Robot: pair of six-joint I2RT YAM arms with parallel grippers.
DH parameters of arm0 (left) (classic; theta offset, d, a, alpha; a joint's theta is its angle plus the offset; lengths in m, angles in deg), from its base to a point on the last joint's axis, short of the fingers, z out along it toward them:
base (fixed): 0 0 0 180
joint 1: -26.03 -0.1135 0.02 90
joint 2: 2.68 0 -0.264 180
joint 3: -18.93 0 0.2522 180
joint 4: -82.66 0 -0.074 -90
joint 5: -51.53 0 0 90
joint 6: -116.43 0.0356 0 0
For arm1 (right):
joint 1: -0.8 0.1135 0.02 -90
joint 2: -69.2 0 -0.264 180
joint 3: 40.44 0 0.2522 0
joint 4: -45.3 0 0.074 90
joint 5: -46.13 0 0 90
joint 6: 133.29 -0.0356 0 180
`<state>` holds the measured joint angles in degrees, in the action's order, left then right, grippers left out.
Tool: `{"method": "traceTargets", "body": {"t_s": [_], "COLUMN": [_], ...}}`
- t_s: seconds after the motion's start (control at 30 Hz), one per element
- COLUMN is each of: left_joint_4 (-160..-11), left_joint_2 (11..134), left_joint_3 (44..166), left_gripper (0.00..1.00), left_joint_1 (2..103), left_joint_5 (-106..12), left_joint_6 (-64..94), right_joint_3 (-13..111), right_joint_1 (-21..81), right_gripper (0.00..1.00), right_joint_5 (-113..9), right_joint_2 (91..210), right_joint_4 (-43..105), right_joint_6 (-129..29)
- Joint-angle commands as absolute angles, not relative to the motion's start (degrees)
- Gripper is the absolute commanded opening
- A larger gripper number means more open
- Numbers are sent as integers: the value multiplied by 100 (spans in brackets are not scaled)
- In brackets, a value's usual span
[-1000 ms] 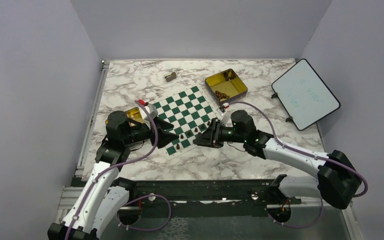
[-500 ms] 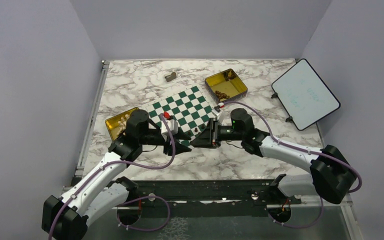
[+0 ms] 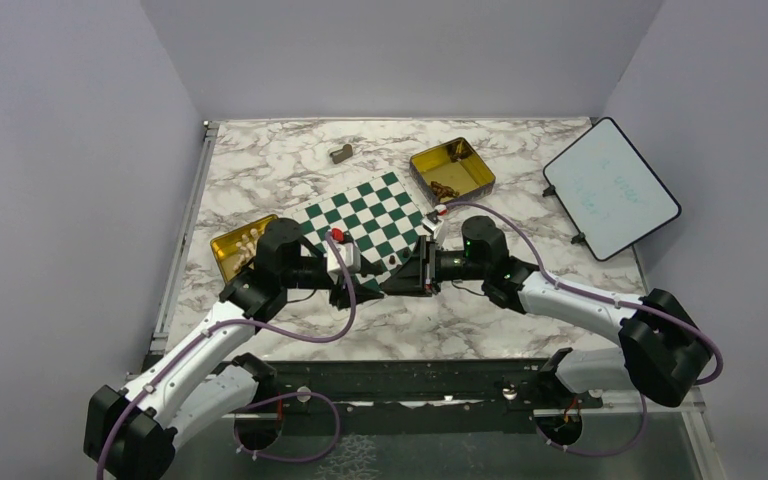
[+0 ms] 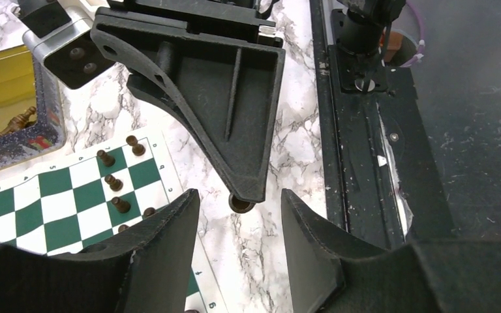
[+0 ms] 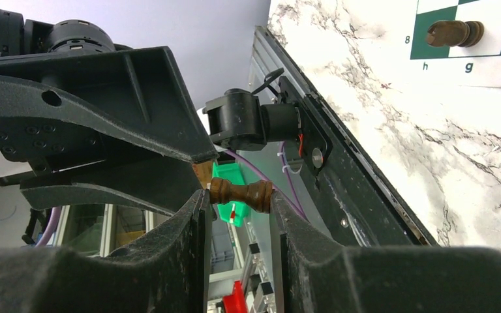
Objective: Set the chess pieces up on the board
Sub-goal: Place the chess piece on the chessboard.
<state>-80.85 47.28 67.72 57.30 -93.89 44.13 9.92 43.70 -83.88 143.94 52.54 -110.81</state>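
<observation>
The green and white board lies mid-table with several dark chess pieces along its near edge. My right gripper is shut on a dark brown chess piece, clamped end to end between its fingertips, off the board's near corner. My left gripper faces it, open. In the left wrist view the left gripper has its fingers on either side of the right finger's tip and the held piece's base. Board pieces show to the left.
A gold tin with pieces sits past the board's right corner, and another gold tin sits left of the board. A grey-tan block lies at the back. A white panel leans at the right. One piece lies on the board's h-g edge.
My left arm moved slightly right to meet the right gripper, and its open fingers now flank the held piece. The right gripper shifted slightly left.
</observation>
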Motion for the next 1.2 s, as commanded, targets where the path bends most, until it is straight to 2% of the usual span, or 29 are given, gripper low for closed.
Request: {"method": "traceTargets", "body": {"t_s": [0.0,0.23,0.37,0.57,0.73,0.87,0.93,1.17], "left_joint_4": [-8120,-8067,-8069,-8045,-8022,-8023,-8023,-8019], "left_joint_2": [4803,4878,4900,4882,4849,4874,4875,4955], "left_joint_3": [7028,6967,6905,6872,6849,6849,6861,6892], "left_gripper": [48,48,53,53,60,60,58,36], "left_joint_1": [5767,5776,5776,5778,5784,5784,5782,5785], "left_joint_5": [-9227,-9226,-9258,-9249,-9257,-9270,-9270,-9393], "left_joint_6": [4569,4635,4714,4821,4841,4825,4816,4775], "right_joint_3": [1188,1171,1156,1182,1095,1047,1028,1010], "right_joint_1": [4343,4344,4343,4343,4343,4345,4343,4343], "right_gripper": [22,22,22,22,22,22,22,22], "right_joint_5": [-8579,-8583,-8570,-8559,-8601,-8641,-8641,-8724], "right_joint_2": [14413,14404,14400,14412,14430,14466,14484,14575], "right_joint_4": [5397,5369,5403,5472,5729,5819,5879,6087], "right_joint_6": [-11068,-11053,-11090,-11150,-11250,-11297,-11331,-11411]}}
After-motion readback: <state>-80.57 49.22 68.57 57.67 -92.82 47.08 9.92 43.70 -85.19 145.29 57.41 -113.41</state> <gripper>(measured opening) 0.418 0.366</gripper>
